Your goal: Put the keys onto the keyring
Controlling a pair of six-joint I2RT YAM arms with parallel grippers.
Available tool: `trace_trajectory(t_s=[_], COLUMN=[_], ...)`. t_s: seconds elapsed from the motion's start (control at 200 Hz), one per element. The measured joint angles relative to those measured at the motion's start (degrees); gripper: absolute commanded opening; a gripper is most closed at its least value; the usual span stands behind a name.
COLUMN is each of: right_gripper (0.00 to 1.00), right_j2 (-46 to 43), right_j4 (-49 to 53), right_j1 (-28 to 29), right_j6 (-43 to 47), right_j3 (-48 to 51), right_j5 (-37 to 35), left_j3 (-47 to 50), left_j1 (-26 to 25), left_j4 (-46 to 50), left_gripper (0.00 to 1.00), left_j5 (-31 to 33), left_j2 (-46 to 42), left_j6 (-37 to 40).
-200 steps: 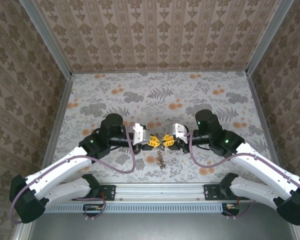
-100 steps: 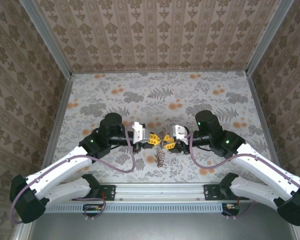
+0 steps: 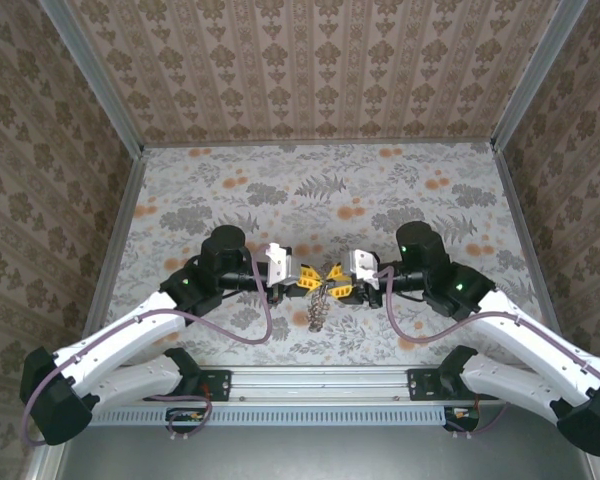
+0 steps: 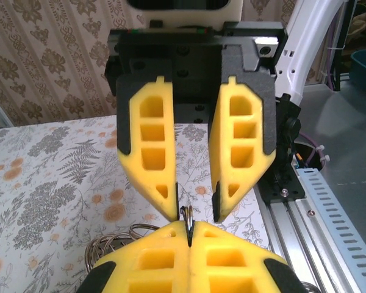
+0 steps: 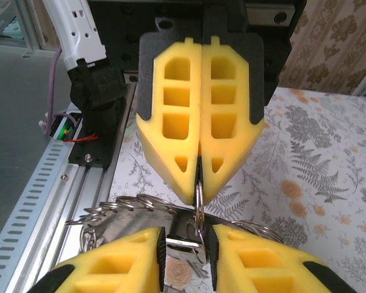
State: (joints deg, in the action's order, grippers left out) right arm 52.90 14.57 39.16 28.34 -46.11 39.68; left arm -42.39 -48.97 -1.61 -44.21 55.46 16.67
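Right hand (image 4: 194, 210) wider; thin metal keyring (image 5: 198, 196)

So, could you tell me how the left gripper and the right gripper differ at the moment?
The left gripper has its fingers pressed together, while the right gripper has them apart. The left gripper pinches a thin metal ring at its tips; the right gripper only straddles it. Both have yellow fingers and face each other tip to tip.
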Motion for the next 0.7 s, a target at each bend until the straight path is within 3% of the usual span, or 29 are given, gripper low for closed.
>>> trace_trajectory(t_s=[0.255, 0.41, 0.535, 0.645, 0.705], right_gripper=[0.14, 0.13, 0.00, 0.00, 0.00], right_j2=[3.19, 3.21, 3.19, 3.21, 3.21], right_j4=[-0.96, -1.79, -2.82, -2.78, -2.62], right_j1=[0.00, -0.02, -0.13, -0.28, -0.28], right_j6=[-0.74, -1.88, -3.10, -3.65, -3.54], right_j3=[0.00, 0.00, 0.07, 0.11, 0.11], right_j5=[1.01, 1.44, 1.53, 1.46, 1.07], left_j3=[0.24, 0.85, 1.42, 1.90, 1.88], left_j1=[0.00, 0.00, 0.00, 0.20, 0.22], left_j4=[-0.94, -2.27, -4.31, -5.25, -4.90], left_gripper=[0.00, 0.00, 0.00, 0.00, 0.07], left_j5=[-0.04, -0.22, -0.42, -0.28, 0.20], left_j2=[0.09, 0.17, 0.42, 0.44, 0.39], left_j6=[-0.22, -0.57, -1.16, -1.73, -1.66])
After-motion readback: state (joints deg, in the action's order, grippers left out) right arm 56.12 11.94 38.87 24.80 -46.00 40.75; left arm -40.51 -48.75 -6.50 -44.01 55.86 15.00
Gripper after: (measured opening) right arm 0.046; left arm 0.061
